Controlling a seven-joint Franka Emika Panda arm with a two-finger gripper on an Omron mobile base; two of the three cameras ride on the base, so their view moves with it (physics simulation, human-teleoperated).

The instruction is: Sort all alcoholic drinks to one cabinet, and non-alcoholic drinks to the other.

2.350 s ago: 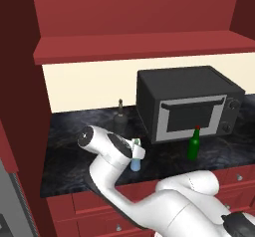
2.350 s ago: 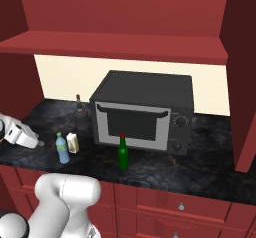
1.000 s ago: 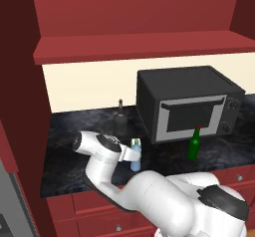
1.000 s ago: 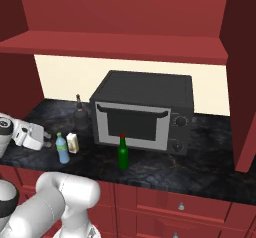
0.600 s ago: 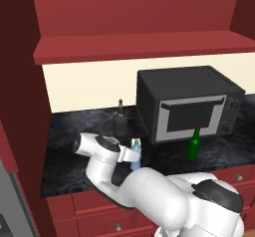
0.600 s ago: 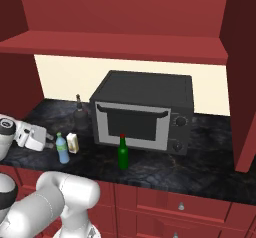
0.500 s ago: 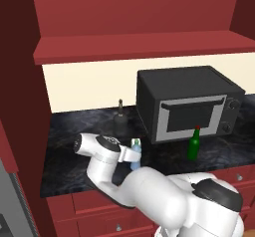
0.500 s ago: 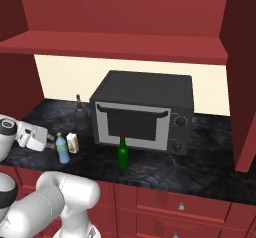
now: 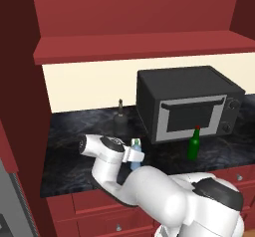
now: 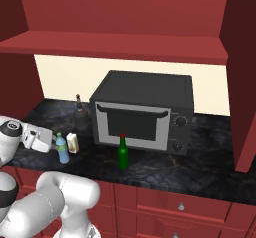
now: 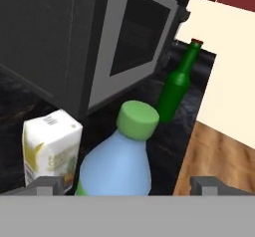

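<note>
Fingers (image 11: 50, 184) of the gripper (image 11: 127, 183) are seen spread wide apart, nothing clenched between them; the clear-blue plastic bottle (image 11: 117, 156) is framed in the gap in the hand view, its green cap (image 11: 138, 119) tilted toward the camera. Contact between the tips and the bottle cannot be told.

In the right base view the gripper (image 10: 46, 143) is held just beside the clear-blue plastic bottle (image 10: 62, 149), which is stood upright on the dark counter (image 10: 200, 168). The white-and-yellow carton (image 10: 73, 143) is set just beside that bottle, toward the microwave (image 10: 142, 111). The slim green bottle (image 10: 122, 153) with its red cap is stood upright in front of the microwave door, apart from the other two. The squat dark bottle (image 10: 80, 116) is placed farther back near the wall, at the microwave's left side.

In the left base view the gripper (image 9: 134, 154) is shown against the clear-blue plastic bottle (image 9: 135, 157), with the slim green bottle (image 9: 193, 144) well to the right and the squat dark bottle (image 9: 120, 122) behind. All four drinks are found on the counter, below the red cabinets (image 9: 139, 12).
</note>
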